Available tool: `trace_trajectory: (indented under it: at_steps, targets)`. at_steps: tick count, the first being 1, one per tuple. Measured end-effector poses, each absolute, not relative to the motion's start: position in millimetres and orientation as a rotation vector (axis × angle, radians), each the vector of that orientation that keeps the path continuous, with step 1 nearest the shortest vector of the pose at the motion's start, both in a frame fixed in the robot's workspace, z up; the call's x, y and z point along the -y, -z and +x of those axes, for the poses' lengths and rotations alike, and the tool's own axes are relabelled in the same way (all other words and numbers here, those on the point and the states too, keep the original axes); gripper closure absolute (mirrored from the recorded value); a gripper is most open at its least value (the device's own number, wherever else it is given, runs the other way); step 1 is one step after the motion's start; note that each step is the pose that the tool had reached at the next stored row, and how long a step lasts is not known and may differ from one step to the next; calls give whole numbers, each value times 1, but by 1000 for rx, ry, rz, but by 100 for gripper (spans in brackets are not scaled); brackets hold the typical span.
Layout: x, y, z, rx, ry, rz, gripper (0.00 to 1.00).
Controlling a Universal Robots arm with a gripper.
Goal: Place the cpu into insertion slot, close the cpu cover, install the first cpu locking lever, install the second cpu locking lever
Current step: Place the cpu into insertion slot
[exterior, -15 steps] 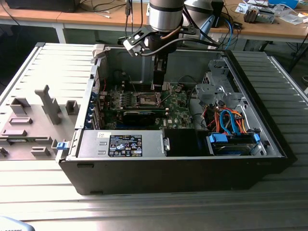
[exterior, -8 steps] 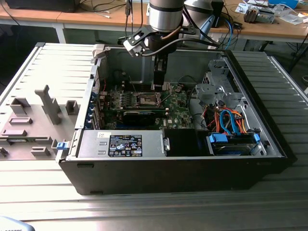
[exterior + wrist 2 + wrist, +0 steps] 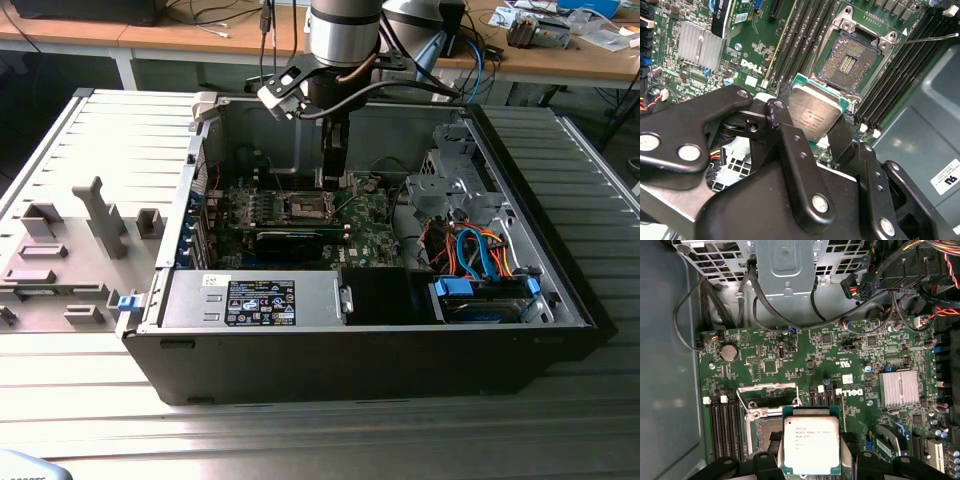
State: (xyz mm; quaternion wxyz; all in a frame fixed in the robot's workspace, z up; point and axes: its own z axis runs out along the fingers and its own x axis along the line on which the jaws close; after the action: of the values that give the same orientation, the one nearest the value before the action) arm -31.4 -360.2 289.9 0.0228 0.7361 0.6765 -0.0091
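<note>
Second wrist view detail is taken first: the cpu (image 3: 816, 114) is seen clamped by two opposite edges between the black fingers of the gripper (image 3: 809, 121), silver top toward the camera. It is held clear of the green motherboard (image 3: 747, 47).

The insertion slot (image 3: 850, 62) is seen open and empty, its dark pin field exposed. It lies beyond the held chip and apart from it, so the cpu is judged not yet over the slot.

From the exterior view, the gripper (image 3: 333, 170) is seen hanging inside the opened computer case (image 3: 350, 350), which is laid on its side on the desk (image 3: 300, 440). The insertion slot (image 3: 308, 207) is placed slightly toward the exterior view's left of the gripper and below it. A short sideways offset and a descent are therefore judged to separate chip and slot.

Because the chip is square, no long axis is offered. What matters is that its edges are seen running roughly parallel to the slot's rim in the first wrist view.

There the cpu (image 3: 811, 444) covers part of the slot, and the slot's near corners are hidden behind it. A thin silver frame at the slot's edge is taken to be the cpu cover (image 3: 767, 388), raised, though this cannot be told for certain. A thin wire locking lever (image 3: 925, 40) is seen swung out beside the slot; which of the two levers it is cannot be told. The chip's corner markings cannot be made out.
</note>
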Motion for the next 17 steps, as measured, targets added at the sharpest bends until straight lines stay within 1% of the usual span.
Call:
trace_trajectory:
  at_steps: [17]
  targets:
    - [360, -286, -32, -2097, 28, 2278, 45]
